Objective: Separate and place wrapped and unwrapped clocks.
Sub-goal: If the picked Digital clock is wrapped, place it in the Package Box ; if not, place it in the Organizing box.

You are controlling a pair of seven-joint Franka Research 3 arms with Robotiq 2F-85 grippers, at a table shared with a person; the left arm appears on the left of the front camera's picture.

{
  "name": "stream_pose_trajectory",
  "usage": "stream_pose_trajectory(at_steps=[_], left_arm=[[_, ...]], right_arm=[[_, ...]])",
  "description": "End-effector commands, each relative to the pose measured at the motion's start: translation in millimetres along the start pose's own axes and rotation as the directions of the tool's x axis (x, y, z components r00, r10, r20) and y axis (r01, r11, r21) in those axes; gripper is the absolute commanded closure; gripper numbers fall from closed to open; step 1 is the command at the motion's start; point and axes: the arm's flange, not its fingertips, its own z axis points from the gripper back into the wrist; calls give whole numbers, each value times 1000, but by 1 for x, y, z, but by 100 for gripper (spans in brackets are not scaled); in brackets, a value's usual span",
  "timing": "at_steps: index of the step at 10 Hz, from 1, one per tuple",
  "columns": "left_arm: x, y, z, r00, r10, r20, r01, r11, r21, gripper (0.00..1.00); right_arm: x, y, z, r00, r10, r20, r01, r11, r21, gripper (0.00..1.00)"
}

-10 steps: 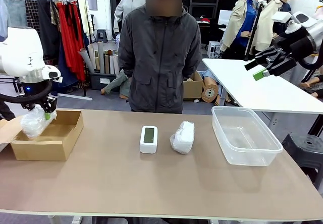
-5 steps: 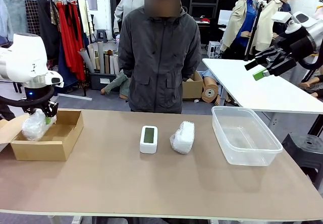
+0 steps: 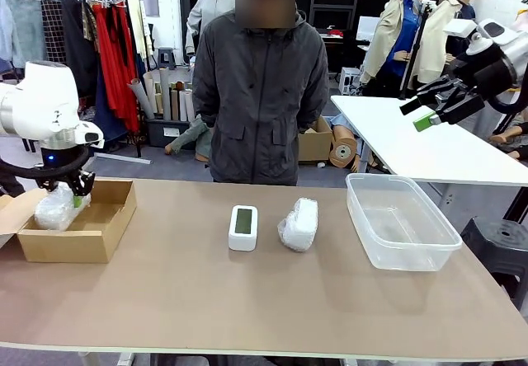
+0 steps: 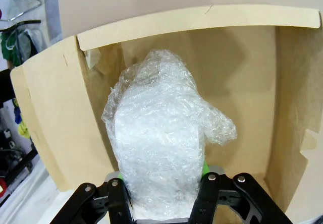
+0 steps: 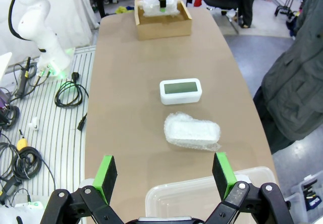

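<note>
Bubble-wrapped white clock bundle (image 3: 56, 207), long axis jutting level from the left gripper's (image 3: 74, 194) clamping fingers, hangs in the brown cardboard box (image 3: 78, 238) at nine o'clock; wrist view bares its inner walls. Right gripper (image 3: 415, 115) gapes wide.

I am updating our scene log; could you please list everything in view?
table: one, tan, foreground
cardboard box: one, brown, table's left end
plastic tub: one, clear, table's right end
bare clock: one, white with grey-green screen, table centre
loose wrapped clock: one, white in bubble wrap, just right of bare clock
held wrapped clock: one, white in bubble wrap, inside cardboard box
person: one, dark grey jacket, far side
left hand: one, black with green pads, shut on held wrapped clock
right hand: one, black with green pads, open, raised at right
</note>
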Motion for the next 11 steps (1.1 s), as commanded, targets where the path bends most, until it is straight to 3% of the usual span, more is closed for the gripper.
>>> stream_pose_trajectory(at_steps=[1, 3, 4, 8, 9, 11], left_arm=[[2, 5, -4, 1000, 17, 6, -17, 999, 29, 100], [4, 5, -12, 1000, 6, -5, -6, 999, 36, 100], [4, 3, -15, 1000, 3, -7, -3, 999, 34, 88], [5, 4, -16, 1000, -6, -13, 6, 999, 32, 13], [4, 4, -16, 1000, -5, -13, 5, 999, 32, 0], [4, 5, -14, 1000, -4, -12, 5, 999, 31, 0]], right_arm=[[1, 0, 0, 1000, 5, 3, -5, 1000, 2, 0], [1, 0, 0, 1000, 5, 3, -5, 1000, 2, 0], [1, 0, 0, 1000, 5, 3, -5, 1000, 2, 0], [1, 0, 0, 1000, 5, 3, -5, 1000, 2, 0], [1, 0, 0, 1000, 5, 3, -5, 1000, 2, 0], [1, 0, 0, 1000, 5, 3, -5, 1000, 2, 0]])
